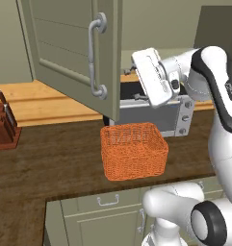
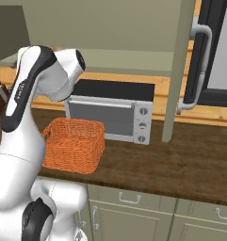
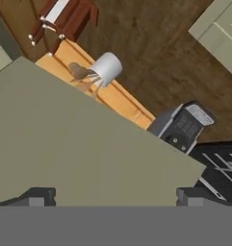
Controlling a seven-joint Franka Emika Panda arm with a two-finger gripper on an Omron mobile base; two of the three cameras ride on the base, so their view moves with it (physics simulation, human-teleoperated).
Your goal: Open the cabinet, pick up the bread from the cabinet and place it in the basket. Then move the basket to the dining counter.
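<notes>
A knife block (image 1: pixel 4 126) is standing at the desk's (image 1: pixel 50 163) left edge, bare wood is lying open beside the basket (image 1: pixel 133 150), the cabinet (image 1: pixel 71 45) door is swinging out above it, and the gripper (image 3: pixel 115 194) is spreading wide, holding nothing.

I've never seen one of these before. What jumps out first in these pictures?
The bright orange basket sits on the dark wood worktop, right in front of a silver toaster oven. Above it, a grey-green cabinet door with a curved silver handle stands swung open, and the big white arm bends over the basket, its hand raised beside the door's edge, its fingers spread wide.
</notes>
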